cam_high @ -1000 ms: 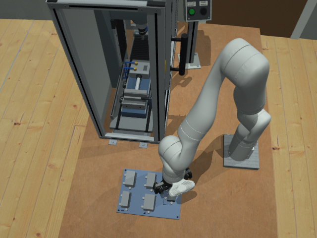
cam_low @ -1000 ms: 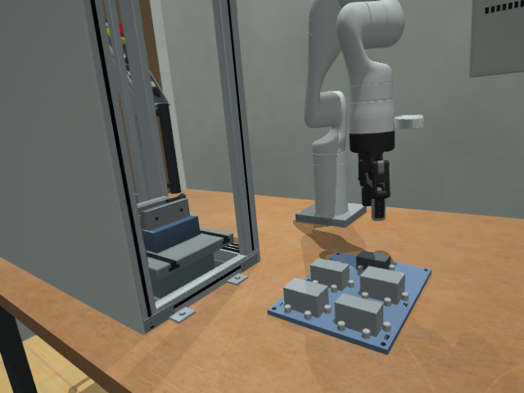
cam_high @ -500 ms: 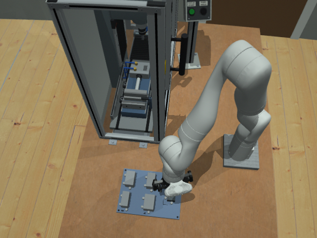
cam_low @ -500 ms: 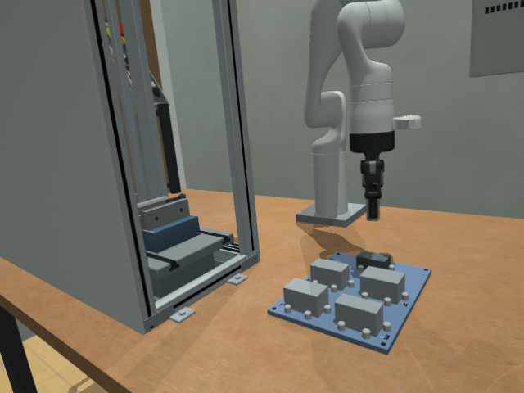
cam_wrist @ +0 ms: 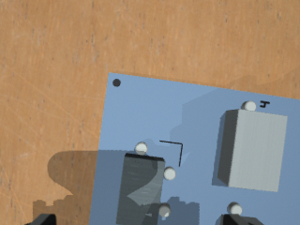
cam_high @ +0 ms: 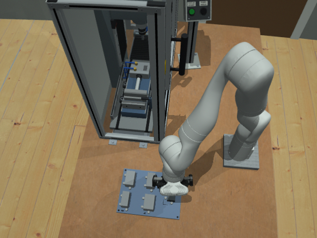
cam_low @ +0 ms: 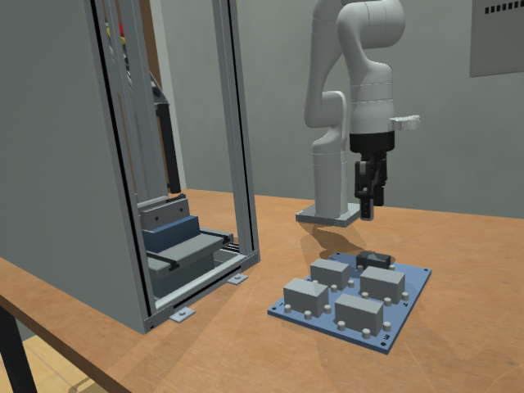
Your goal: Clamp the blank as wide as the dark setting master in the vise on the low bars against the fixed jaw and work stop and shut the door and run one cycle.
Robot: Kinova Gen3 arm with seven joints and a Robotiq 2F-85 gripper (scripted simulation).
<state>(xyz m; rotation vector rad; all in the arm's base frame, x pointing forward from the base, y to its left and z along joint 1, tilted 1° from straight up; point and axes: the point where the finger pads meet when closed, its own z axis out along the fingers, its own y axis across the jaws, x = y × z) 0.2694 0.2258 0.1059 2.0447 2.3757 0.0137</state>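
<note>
Brown tabletop (cam_low: 444, 295) carries a blue plate (cam_low: 417, 279) before grey walls (cam_low: 444, 127); below the wide-open, empty jaws of the gripper (cam_low: 367, 203) sits the dark master (cam_low: 372, 259), four blanks (cam_low: 359, 313) beside it.
</note>
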